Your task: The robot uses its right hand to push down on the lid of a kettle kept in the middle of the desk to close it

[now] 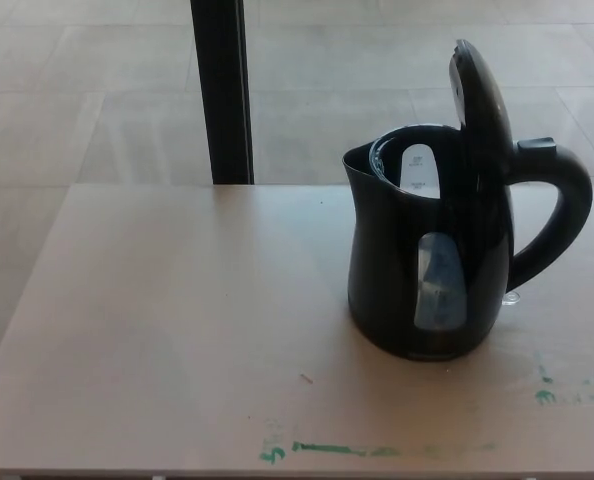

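A black electric kettle [417, 270] stands upright on a pale wooden desk [177, 330], right of the middle of our view, with its lid [482, 105] swung fully open and standing nearly vertical above the body. We see the lid hinged at the handle side, its dark inner face turned toward the spout [357, 160], which points to our left. The open mouth shows a light-coloured interior rim. The looped handle [562, 215] curves out to the right, with a small grey button [537, 146] at its top, just beside the hinge. A translucent water-level window [440, 280] runs down the side of the body facing us; we cannot tell whether there is water inside.

Neither of the robot's hands appears in our view, so we cannot say how their fingers are set; nothing is touching the kettle or its lid.

On the desk in front of the kettle, near the front edge, we note streaks of green marking [327, 450], and fainter green smudges [572, 390] to the right. A tiny dark fleck [306, 378] lies on the bare surface between the kettle and the green streaks.

Beyond the far edge of the desk, a black vertical post [222, 90] rises out of the top of the frame, to the left of the kettle. Behind it spreads a light tiled floor [87, 90].
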